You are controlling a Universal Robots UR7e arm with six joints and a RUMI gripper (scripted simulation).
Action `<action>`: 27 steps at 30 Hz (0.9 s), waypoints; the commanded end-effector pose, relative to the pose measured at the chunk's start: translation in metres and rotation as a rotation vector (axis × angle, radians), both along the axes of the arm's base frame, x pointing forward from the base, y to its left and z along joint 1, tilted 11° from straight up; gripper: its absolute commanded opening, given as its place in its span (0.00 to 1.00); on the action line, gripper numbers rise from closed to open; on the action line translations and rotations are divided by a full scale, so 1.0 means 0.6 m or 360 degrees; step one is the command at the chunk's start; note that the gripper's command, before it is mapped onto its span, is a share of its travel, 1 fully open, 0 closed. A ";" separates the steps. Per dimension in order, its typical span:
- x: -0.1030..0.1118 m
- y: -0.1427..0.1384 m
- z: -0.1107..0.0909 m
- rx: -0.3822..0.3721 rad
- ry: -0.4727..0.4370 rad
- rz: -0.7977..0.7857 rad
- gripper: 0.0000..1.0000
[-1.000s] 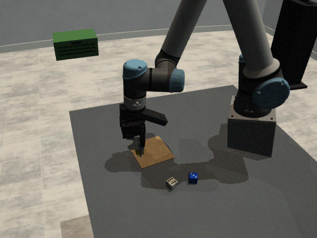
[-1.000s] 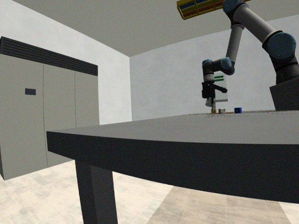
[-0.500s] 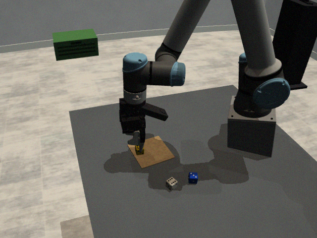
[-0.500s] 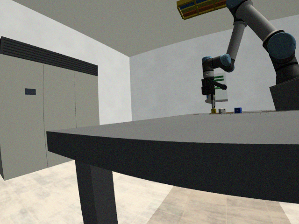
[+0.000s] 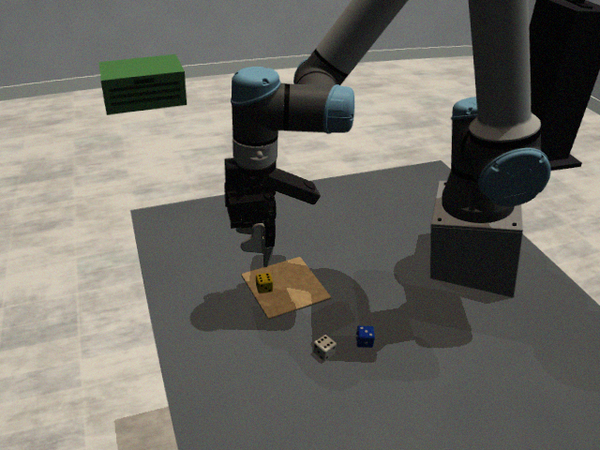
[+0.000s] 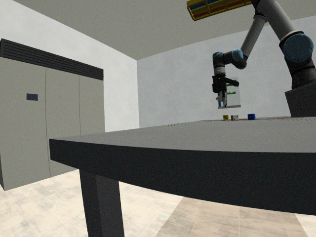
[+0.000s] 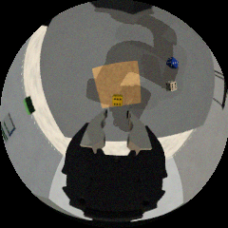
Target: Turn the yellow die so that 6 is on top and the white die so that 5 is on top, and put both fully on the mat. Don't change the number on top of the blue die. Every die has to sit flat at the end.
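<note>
The yellow die (image 5: pixel 264 282) (image 6: pixel 225 117) (image 7: pixel 117 100) sits flat on the tan mat (image 5: pixel 309 291) (image 7: pixel 104 76), inside its left part in the top view, with 6 on top. The white die (image 5: pixel 324 346) (image 6: pixel 234 117) (image 7: pixel 171 85) stands off the mat on the table, with 6 on top. The blue die (image 5: pixel 365 337) (image 6: pixel 251 116) (image 7: pixel 172 63) stands off the mat beside the white one; its top appears to show 3. My gripper (image 5: pixel 265 259) (image 6: pixel 224 104) (image 7: pixel 117 110) is partly open and empty. It points down above the yellow die, clear of it.
The grey table (image 5: pixel 232 387) (image 6: pixel 178 135) carries the mat and dice. The robot base (image 5: pixel 474 256) stands on it at the right in the top view. The white and blue dice are close together with a narrow gap. A green box (image 5: pixel 143 89) is beyond the table.
</note>
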State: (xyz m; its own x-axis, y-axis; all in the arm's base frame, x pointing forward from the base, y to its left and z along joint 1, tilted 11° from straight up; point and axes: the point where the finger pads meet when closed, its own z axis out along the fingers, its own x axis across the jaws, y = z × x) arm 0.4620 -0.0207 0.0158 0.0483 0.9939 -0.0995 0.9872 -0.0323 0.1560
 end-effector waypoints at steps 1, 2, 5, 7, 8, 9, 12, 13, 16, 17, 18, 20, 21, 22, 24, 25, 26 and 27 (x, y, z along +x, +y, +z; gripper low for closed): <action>-0.003 0.002 0.020 0.0001 0.0002 0.0000 0.28; -0.003 0.002 0.020 0.0001 0.0002 0.0000 0.28; -0.003 0.002 0.020 0.0001 0.0002 0.0000 1.00; -0.003 0.002 0.020 0.0001 0.0002 0.0000 1.00; -0.003 0.002 0.020 0.0001 0.0002 0.0000 1.00; -0.003 0.002 0.020 0.0001 0.0002 0.0000 1.00; -0.003 0.002 0.020 0.0001 0.0002 0.0000 1.00; -0.003 0.002 0.020 0.0001 0.0002 0.0000 1.00; -0.003 0.002 0.020 0.0001 0.0002 0.0000 1.00; -0.003 0.002 0.020 0.0001 0.0002 0.0000 1.00; -0.003 0.002 0.020 0.0001 0.0002 0.0000 1.00; -0.003 0.002 0.020 0.0001 0.0002 0.0000 1.00; -0.003 0.002 0.020 0.0001 0.0002 0.0000 1.00; -0.003 0.002 0.020 0.0001 0.0002 0.0000 1.00; -0.003 0.002 0.020 0.0001 0.0002 0.0000 1.00; -0.003 0.002 0.020 0.0001 0.0002 0.0000 1.00; -0.003 0.002 0.020 0.0001 0.0002 -0.0001 1.00; -0.003 0.002 0.020 0.0001 0.0001 -0.0002 1.00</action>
State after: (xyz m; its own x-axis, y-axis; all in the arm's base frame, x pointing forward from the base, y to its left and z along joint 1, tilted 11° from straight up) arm 0.4598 -0.0195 0.0271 0.0483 0.9939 -0.0989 0.9876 -0.0327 0.1538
